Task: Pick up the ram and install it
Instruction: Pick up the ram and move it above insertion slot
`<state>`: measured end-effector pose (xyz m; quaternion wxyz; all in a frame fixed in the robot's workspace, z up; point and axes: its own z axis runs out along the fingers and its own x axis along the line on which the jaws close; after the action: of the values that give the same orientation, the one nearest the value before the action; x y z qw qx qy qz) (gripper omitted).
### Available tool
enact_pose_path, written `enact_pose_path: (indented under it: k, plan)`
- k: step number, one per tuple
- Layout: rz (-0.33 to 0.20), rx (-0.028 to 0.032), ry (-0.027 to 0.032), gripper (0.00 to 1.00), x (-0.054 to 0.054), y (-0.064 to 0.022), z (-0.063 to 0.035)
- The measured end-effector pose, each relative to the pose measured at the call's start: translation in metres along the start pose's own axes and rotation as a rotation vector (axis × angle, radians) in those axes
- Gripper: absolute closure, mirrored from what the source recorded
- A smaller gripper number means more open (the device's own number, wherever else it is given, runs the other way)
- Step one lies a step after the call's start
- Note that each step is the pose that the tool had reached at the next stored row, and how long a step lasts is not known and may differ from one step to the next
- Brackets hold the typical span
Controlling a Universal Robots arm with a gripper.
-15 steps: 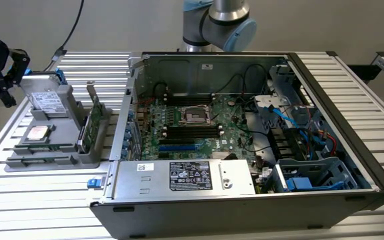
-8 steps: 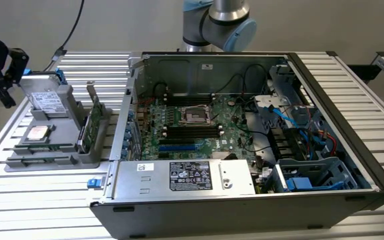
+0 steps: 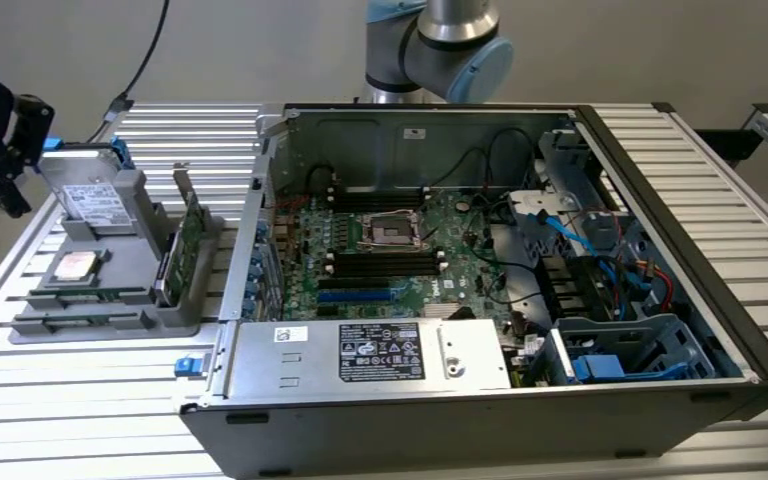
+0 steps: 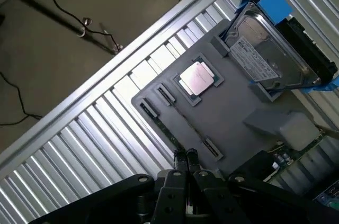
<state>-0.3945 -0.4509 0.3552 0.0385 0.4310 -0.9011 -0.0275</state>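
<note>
Your gripper (image 4: 185, 154) has its jaws pressed together with nothing between them. It hangs over the grey tray (image 4: 233, 102), at the long edge that runs away from the table's (image 4: 106, 128) rim.

The ram (image 4: 165, 130) has not been picked up. It sits on its thin edge in a narrow slot along that same long edge of the tray, between two small dark clips. Your fingertips are well above it and do not touch it.

Further in on the tray, the silver processor chip (image 4: 198, 78) lies flat in its square recess. The hard drive (image 4: 267, 52) stands tilted in its blue bracket at the tray's far end. In the exterior view, the green card (image 3: 187, 240) with the metal bracket stands upright along the tray edge nearest the open computer case (image 3: 491, 250). The case takes up the middle of the table, with its motherboard (image 3: 384, 250) exposed.
</note>
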Motion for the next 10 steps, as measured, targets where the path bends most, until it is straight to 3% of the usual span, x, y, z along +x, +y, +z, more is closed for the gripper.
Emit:
enact_pose_path:
  k: [10]
  plan:
    - [-0.182,0.0089,0.0148,0.9,0.0,0.0,0.0001]
